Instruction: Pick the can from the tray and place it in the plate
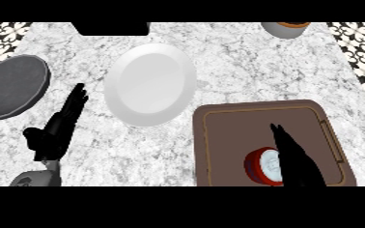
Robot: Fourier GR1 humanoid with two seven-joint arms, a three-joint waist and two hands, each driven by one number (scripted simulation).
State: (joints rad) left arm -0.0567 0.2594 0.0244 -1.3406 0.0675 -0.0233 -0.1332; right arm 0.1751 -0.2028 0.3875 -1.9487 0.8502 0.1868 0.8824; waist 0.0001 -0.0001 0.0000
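A red can (261,166) with a silver top stands upright in the brown tray (235,121), near its front edge. My right hand (294,157) reaches over the tray with straight fingers, right beside the can on its right side and partly covering it. The white plate (149,84) lies on the marble counter to the left of the tray, with nothing on it. My left hand (61,123) rests open at the left, fingers pointing up, apart from the plate.
A dark grey round pan (20,84) sits at the left edge. A grey cup with an orange rim (285,28) stands at the back right. A black object (110,27) sits at the back edge.
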